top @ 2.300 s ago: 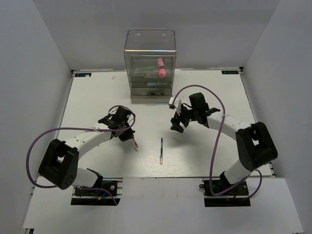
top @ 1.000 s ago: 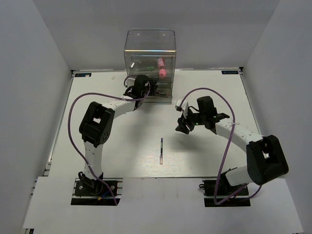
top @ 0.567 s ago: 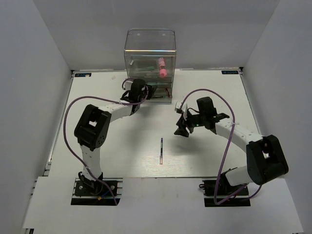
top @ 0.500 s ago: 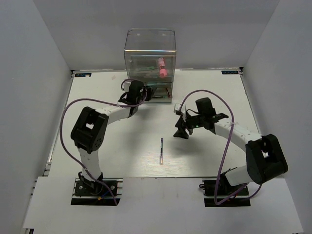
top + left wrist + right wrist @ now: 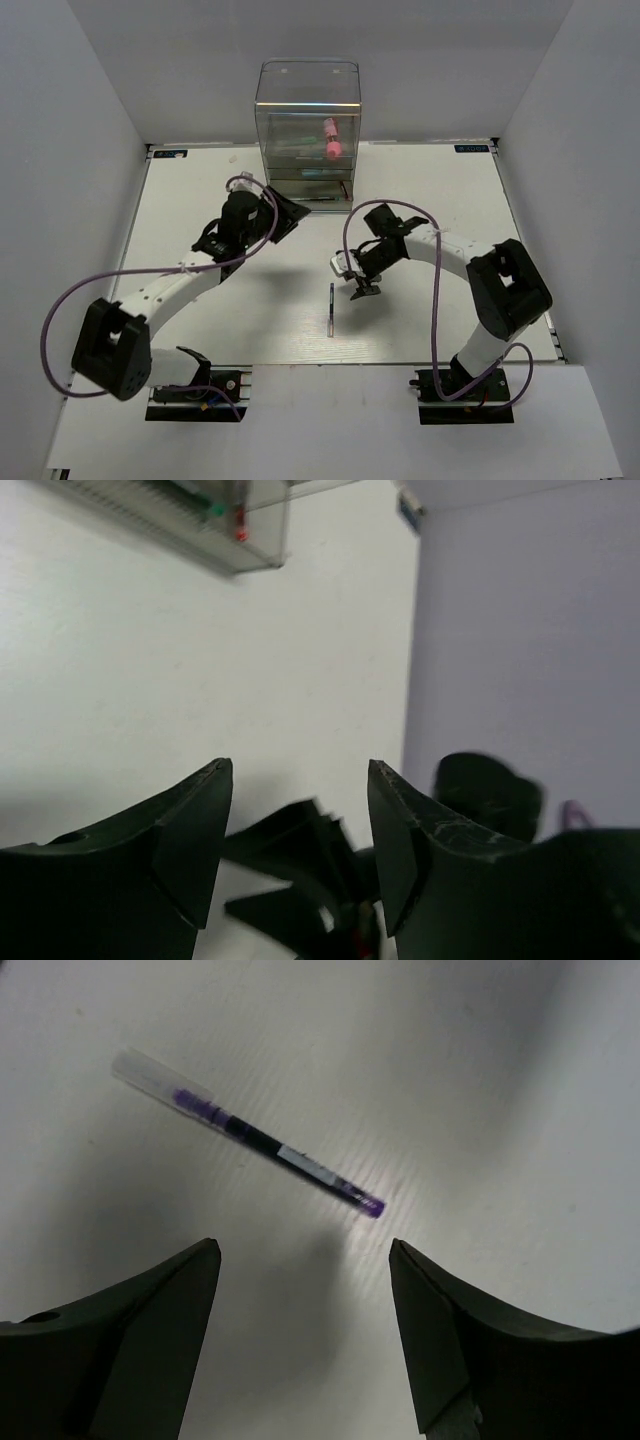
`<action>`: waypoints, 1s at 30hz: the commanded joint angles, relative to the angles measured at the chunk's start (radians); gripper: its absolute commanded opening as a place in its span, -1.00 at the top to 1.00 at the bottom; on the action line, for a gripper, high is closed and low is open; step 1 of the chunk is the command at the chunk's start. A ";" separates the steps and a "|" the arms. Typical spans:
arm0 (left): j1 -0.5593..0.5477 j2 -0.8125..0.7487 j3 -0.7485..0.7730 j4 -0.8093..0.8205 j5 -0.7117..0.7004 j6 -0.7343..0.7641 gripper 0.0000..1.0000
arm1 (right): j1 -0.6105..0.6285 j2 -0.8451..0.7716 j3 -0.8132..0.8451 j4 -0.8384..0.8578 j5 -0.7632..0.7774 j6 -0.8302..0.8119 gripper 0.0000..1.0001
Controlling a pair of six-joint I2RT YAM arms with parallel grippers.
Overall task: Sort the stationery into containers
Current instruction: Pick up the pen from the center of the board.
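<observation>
The containers are one tall clear drawer box (image 5: pixel 308 110) at the back of the table, with a pink tube (image 5: pixel 330 138) inside; its lower corner (image 5: pixel 200 515) shows in the left wrist view. A thin dark pen (image 5: pixel 331 308) with a purple tip lies alone on the white table. In the right wrist view the dark pen (image 5: pixel 250 1142) lies just ahead of the fingertips. My right gripper (image 5: pixel 362 288) (image 5: pixel 305 1250) hovers open beside its far end, holding nothing. My left gripper (image 5: pixel 292 216) (image 5: pixel 300 770) hangs open and empty in front of the box.
White walls close in the table (image 5: pixel 200 290) on three sides. In the left wrist view the right arm (image 5: pixel 320 880) shows dark and blurred between the fingers. Red and green ends of stationery (image 5: pixel 238 520) show through a lower drawer.
My left gripper has drawn back from the drawer box toward the near left and has opened. My right gripper has swung left and nearer, ending beside the dark pen.
</observation>
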 commanded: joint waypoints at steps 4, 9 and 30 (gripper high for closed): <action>0.004 -0.226 -0.132 -0.376 -0.055 0.119 -0.41 | 0.102 0.077 0.138 -0.077 0.135 -0.321 -0.43; 0.004 -0.397 -0.282 -0.430 -0.090 0.054 -0.41 | 0.171 0.115 0.152 -0.163 0.209 -0.481 -0.33; 0.004 -0.573 -0.367 -0.542 -0.159 0.000 -0.46 | 0.309 0.272 0.201 -0.350 0.431 -0.661 0.12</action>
